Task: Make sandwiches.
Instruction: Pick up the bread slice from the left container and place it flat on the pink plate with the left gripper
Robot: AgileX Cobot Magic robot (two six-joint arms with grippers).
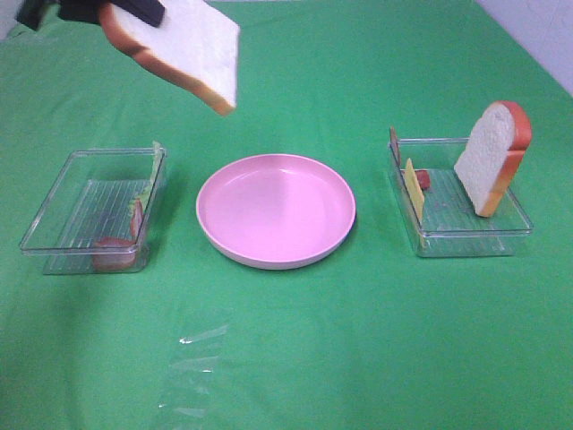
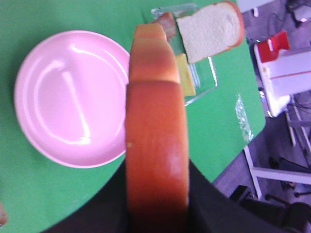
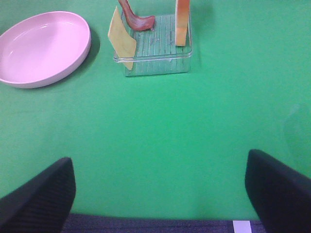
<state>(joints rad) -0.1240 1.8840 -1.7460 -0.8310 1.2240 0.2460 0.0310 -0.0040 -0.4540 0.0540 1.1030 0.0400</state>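
left gripper (image 1: 134, 11): cut off by the top edge of the overhead view; jaws clamped on the held bread slice (image 1: 179, 49), which hangs tilted, high over the table.
held slice, wrist view: only the brown crust shows, edge-on, with dark fingers (image 2: 214, 213) on either side.
left tray (image 1: 54, 202): below the left gripper; lettuce (image 1: 154, 161) and a reddish piece (image 1: 115, 253) inside, hard to make out.
pink plate (image 1: 276, 210): below the held bread slice, toward its right.
right tray (image 1: 466, 235): well ahead of the right gripper (image 3: 160, 194); second bread slice (image 1: 492, 157) leans upright, cheese slice (image 1: 414, 190) on edge, bacon strip (image 1: 423, 179) between.
right arm: outside the overhead view; fingers wide apart, nothing between, over the green cloth (image 3: 160, 121).
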